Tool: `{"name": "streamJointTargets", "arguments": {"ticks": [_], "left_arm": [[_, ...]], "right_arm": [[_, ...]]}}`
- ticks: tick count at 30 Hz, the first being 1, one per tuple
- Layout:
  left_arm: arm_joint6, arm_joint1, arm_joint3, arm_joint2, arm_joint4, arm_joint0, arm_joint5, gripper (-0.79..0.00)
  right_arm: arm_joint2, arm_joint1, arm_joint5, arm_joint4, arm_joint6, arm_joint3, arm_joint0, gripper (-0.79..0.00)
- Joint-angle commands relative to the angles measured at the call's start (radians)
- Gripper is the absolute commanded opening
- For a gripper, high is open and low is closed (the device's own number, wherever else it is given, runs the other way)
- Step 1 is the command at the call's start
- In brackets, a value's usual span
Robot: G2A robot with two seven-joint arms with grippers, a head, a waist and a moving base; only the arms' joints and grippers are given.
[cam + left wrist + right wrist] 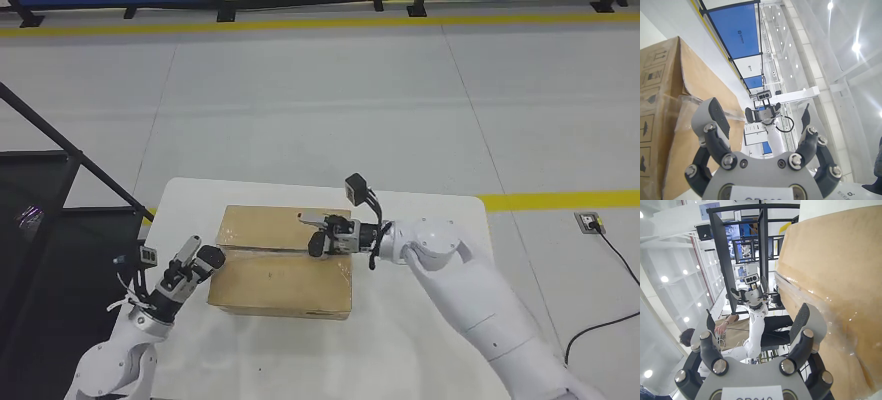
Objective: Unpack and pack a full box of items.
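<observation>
Taped box (282,272) is set on counter (300,350) | left claw (203,255) is held apart beside it | right claw (314,236) is held apart above it

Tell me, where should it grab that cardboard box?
Probably by its two short ends, pressed between both arms: the closed box is wider than either open end effector. The left end effector sits by one end; the right end effector hovers over the top.
</observation>
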Motion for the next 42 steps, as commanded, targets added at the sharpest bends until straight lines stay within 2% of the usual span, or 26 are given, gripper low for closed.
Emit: {"name": "streamJointTargets", "arguments": {"ticks": [1, 13, 21, 26, 32, 42], "left_arm": [[0.003, 0.000, 0.008, 0.012, 0.007, -0.011, 0.003, 0.000], [0.065, 0.000, 0.062, 0.048, 0.050, -0.061, 0.014, 0.000], [0.145, 0.003, 0.103, -0.011, -0.009, -0.067, 0.013, 0.000], [0.151, 0.008, 0.158, -0.044, -0.022, -0.061, 0.019, 0.000], [0.155, 0.003, 0.215, -0.005, -0.027, -0.072, 0.012, 0.000], [0.131, -0.005, 0.246, 0.065, -0.041, -0.100, -0.001, 0.000]], "right_arm": [[-0.013, -0.007, 0.009, -0.012, -0.017, 0.021, 0.012, 0.000], [-0.043, -0.026, 0.002, -0.062, -0.032, 0.061, 0.024, 0.000], [-0.058, -0.043, -0.006, -0.071, -0.068, 0.070, 0.029, 0.000], [-0.073, -0.057, -0.024, -0.069, -0.078, 0.081, 0.033, 0.000], [-0.093, -0.076, -0.053, -0.069, -0.090, 0.089, 0.038, 0.000], [-0.137, -0.116, -0.054, -0.084, -0.170, 0.093, 0.044, 0.000]]}}
